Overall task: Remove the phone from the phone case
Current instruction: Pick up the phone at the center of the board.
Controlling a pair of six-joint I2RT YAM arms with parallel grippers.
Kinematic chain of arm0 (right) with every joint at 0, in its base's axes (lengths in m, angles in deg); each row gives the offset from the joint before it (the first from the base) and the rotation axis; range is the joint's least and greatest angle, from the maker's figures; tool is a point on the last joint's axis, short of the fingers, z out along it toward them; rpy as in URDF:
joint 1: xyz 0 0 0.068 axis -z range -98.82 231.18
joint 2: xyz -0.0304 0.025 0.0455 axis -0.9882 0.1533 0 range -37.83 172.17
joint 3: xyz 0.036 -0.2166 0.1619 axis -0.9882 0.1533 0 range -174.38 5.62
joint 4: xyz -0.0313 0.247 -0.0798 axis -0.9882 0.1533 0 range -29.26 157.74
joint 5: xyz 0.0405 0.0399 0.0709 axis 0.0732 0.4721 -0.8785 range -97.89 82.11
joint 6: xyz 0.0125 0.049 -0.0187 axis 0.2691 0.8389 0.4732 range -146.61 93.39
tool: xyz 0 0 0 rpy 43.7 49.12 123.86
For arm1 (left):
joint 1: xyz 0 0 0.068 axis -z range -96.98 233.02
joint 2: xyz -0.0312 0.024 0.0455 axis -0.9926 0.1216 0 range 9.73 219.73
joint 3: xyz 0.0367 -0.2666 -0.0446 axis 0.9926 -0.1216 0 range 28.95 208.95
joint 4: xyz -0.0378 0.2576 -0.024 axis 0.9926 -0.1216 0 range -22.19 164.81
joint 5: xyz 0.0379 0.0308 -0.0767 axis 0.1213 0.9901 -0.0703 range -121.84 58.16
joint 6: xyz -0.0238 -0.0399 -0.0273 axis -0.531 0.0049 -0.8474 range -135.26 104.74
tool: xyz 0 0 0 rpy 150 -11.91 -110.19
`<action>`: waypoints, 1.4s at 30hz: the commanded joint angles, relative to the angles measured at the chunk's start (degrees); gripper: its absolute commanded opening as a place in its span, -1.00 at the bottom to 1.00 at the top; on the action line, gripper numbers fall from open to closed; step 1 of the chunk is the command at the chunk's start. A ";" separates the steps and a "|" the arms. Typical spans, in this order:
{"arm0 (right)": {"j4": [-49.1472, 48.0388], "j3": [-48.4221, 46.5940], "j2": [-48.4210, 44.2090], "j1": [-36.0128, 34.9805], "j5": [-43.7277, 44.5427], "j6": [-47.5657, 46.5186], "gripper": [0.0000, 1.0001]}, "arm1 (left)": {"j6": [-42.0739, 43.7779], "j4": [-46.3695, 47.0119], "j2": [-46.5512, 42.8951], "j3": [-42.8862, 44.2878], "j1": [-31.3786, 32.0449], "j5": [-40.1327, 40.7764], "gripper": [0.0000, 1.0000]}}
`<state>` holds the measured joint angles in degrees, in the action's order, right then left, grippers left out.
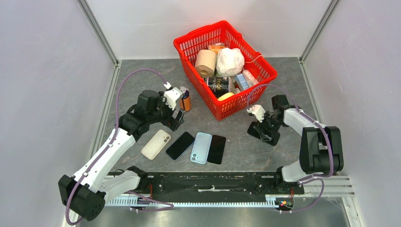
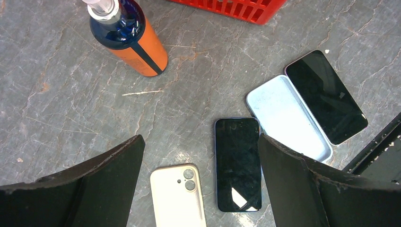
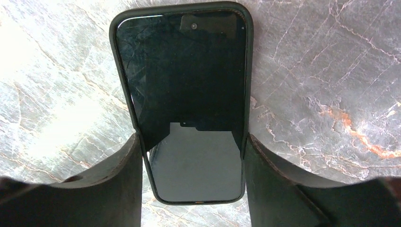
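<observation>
**Right hand astride the cased phone**

The dark phone in its black rubbery case (image 3: 182,71) lies flat on the grey stone counter (image 3: 331,71), under the right hand (image 3: 193,137). Its long axis runs mostly left to right, and the fingers touch both long edges. The left hand (image 2: 201,137) hangs wide and empty, farther off. Elsewhere: two bare black phones (image 1: 180,145), one cream case (image 1: 156,144), one pale blue case (image 1: 201,147).

Bright, even light. Right wrist view: glare bleaches the table (image 3: 33,61) at left; the cased phone (image 3: 189,85) mirrors a pale patch.
</observation>
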<state>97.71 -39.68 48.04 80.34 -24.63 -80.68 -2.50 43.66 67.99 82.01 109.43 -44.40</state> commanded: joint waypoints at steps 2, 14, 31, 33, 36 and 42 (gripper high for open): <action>1.34 1.84 3.71 0.05 -1.12 2.07 0.01 | -0.75 1.98 -1.19 0.03 -0.22 -0.45 0.93; 5.57 0.46 -3.07 0.06 -4.29 3.80 -0.51 | -0.48 2.10 -0.31 0.47 -0.14 -0.32 0.93; 18.51 -9.12 -17.74 -4.13 -11.64 9.68 -1.00 | -7.68 2.57 2.60 6.08 -0.20 -7.67 0.90; 19.80 -11.37 -18.48 -7.63 -11.60 11.98 -1.00 | -10.67 2.59 3.70 8.38 -0.18 -11.49 0.88; 20.84 -15.49 -19.19 -14.20 -10.09 15.51 -1.00 | -14.82 2.68 5.90 12.26 -0.13 -15.92 0.85; 22.73 -26.45 -17.31 -23.56 -9.76 20.04 -1.00 | -19.50 2.68 10.18 20.05 0.04 -22.10 0.82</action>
<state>119.11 -57.71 30.53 60.27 -33.00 -65.31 -15.62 44.31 76.30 96.68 109.39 -59.42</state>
